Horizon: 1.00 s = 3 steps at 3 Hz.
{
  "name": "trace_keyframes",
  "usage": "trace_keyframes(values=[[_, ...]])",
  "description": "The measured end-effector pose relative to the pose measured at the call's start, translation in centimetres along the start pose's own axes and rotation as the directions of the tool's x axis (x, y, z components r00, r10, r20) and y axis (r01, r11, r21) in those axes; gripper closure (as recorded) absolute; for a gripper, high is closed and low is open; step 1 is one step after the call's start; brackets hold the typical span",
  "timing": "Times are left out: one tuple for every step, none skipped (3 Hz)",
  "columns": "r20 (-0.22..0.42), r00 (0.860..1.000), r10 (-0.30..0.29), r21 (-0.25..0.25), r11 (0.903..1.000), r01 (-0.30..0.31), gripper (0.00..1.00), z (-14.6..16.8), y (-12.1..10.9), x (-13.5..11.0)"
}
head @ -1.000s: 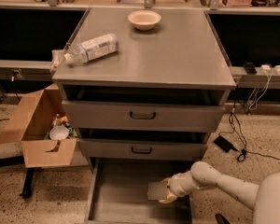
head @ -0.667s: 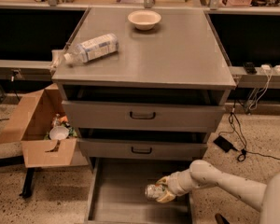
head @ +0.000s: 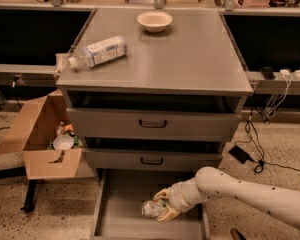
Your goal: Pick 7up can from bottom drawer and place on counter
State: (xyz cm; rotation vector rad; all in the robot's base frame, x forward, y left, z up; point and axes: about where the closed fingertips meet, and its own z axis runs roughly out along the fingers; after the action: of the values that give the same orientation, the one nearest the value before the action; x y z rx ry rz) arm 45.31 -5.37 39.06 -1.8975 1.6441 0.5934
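Silvery, with a pale green-and-white label whose lettering cannot be read, the 7up can (head: 151, 208) hangs sideways over the open bottom drawer (head: 124, 191), clamped between the yellowish fingers of the end effector (head: 164, 205). Up on the grey bench (head: 190, 59), a clear plastic bottle (head: 97, 52) with a white-blue label lies apart from a pale bowl (head: 154, 20).

text: none readable | labels on bottle (head: 106, 50) and can (head: 153, 208): illegible

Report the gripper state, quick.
One gripper: closed on the can, lifting it over the open drawer.
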Motion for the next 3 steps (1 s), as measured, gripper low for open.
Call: trace_keyframes(values=[[0.001,1.000,0.000,-0.001,1.0000,0.000,1.00,0.0,0.0,0.0],[0.046,0.999,-0.027,-0.025,0.9993,0.028,1.00,-1.8,0.1,-2.9],[0.083,0.994,-0.073,-0.027,0.9968,0.075,1.00,-5.3,0.4,-8.2]])
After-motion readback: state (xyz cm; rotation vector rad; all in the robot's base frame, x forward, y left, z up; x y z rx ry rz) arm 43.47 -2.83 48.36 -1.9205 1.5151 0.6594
